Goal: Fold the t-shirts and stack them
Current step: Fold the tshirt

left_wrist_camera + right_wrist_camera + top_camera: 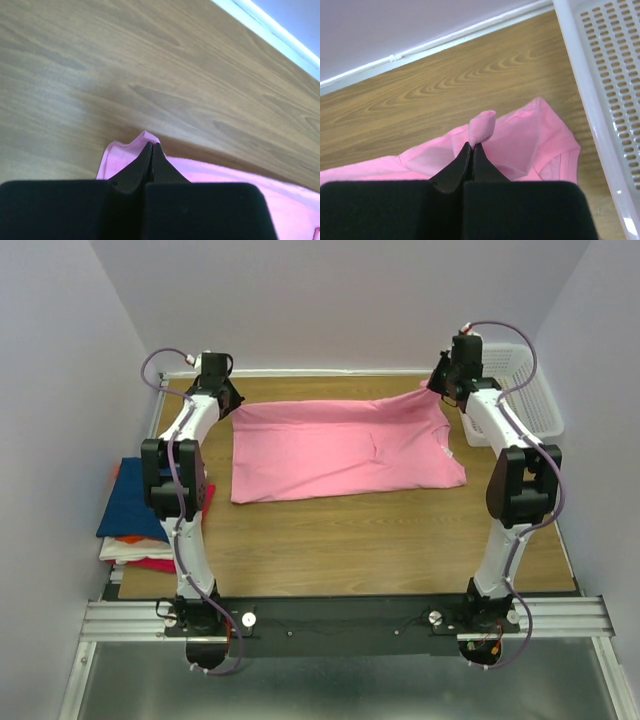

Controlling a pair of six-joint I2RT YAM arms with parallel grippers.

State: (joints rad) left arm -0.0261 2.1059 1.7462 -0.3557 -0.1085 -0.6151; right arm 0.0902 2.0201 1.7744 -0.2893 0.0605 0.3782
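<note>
Pink t-shirt (340, 450): we see it laid out, its near side already folded in, on the far half of the table (380, 540), between the two arms; its far right corner is drawn up off the wood
Left gripper (151, 146): jaws pressed together on the far left corner of the shirt; the cloth rises to a small peak at the tips, so we judge it pinched
Right gripper (472, 145): jaws clamped on the far right corner; a curl of pink cloth pokes up between the tips
Done so far: a stack of folded shirts (135, 515) sits at the left side beside the left arm, dark blue on top, red and orange showing beneath
Left to do: we judge the far side of the pink one is to be folded over next; then the remaining folds; then placing it on the stack
Basket (530, 390): white mesh, far right; we cannot tell what it contains
</note>
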